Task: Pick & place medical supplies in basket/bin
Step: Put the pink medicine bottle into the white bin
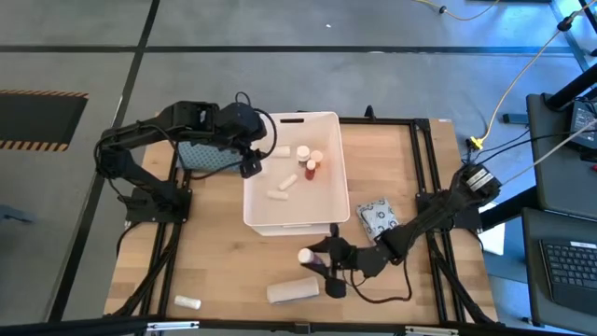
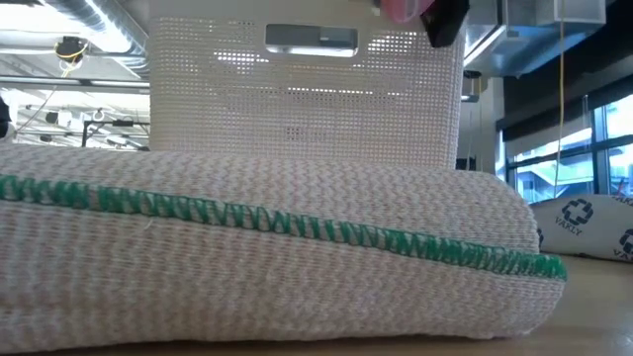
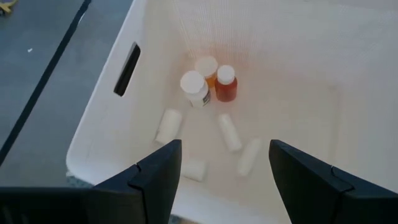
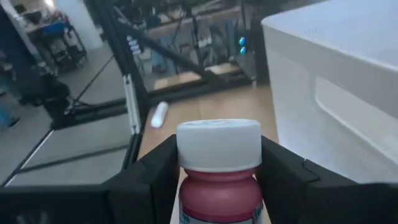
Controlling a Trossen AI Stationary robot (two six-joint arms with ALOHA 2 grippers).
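Your right gripper [image 4: 217, 168] has its jaws clamped on a white-capped red bottle [image 4: 219, 171], just outside the white bin [image 1: 322, 217] on the counter [image 1: 224, 271]. Your left gripper [image 3: 225, 163] hovers over the bin's rim, jaws wide and empty, above bottles and white rolls [image 3: 230, 132] lying inside. A beige roll [image 1: 292, 292] and a patterned packet [image 1: 378, 217] rest on the counter nearby.

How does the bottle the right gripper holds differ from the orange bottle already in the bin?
The held bottle is pinkish red and clamped in the right gripper outside the bin; the orange bottle stands free on the bin floor beside two other bottles. Both are small and white-capped.
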